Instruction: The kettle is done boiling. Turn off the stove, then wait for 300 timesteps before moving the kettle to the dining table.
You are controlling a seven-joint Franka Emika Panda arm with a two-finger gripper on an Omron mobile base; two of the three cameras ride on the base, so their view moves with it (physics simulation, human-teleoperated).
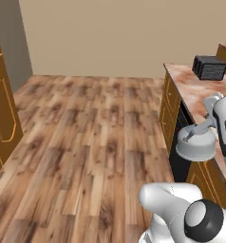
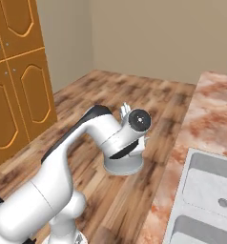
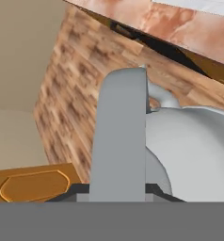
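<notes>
The pincer (image 3: 117, 188) is closed on the slanted straight handle of the small, squat, dome-shaped silver-grey metal kettle (image 1: 196, 144). In the hand view the flat grey handle rises between the two dark finger tips, with the kettle's rounded body just to its right. In the left base view the white robot arm (image 1: 224, 128) holds the kettle in the air, clear of any surface, above the wooden plank floor (image 1: 86, 133) and just beside the front edge of a marbled reddish-brown and white bench (image 1: 195, 88) with orange cabinet doors. In the right base view the kettle (image 2: 123, 164) hangs under the wrist, near the edge of the bench that carries a pale grey sink (image 2: 211, 190). A dark box-shaped appliance (image 1: 209, 67) sits near the far end of that bench.

This appears to be the carrying step: the kettle is lifted and on its way to the dining table. The next move likely calls for keeping the kettle level and the grip firm while travelling, then lowering it onto the table top.

The kettle looks smooth, plain and upright, with a round lid and a wide flat base.
</notes>
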